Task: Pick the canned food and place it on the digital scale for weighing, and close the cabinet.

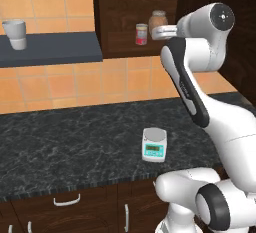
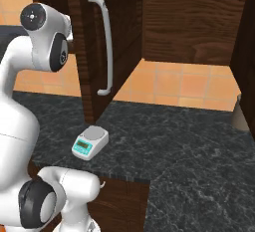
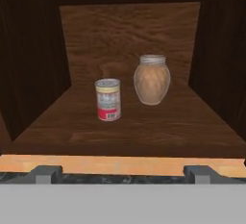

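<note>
The canned food (image 3: 108,99), red-labelled with pale bands, stands upright on the shelf inside the open cabinet (image 3: 129,35), left of a brown jar (image 3: 152,79). From the left base view the can (image 1: 141,34) is just left of my hand, which is raised to shelf height. My gripper (image 3: 123,174) is open, its fingertips (image 3: 46,174) spread wide, in front of the shelf edge and short of the can. The cabinet door (image 2: 84,42) with its silver bar handle (image 2: 105,52) stands swung open. The digital scale (image 1: 154,145) sits bare on the dark counter below.
A white cup (image 1: 15,33) stands on a dark wall shelf (image 1: 55,48) to the left. The marble counter (image 1: 60,137) runs under the cabinet, with drawers (image 1: 66,200) below. The open door juts out over the counter beside the scale (image 2: 90,142).
</note>
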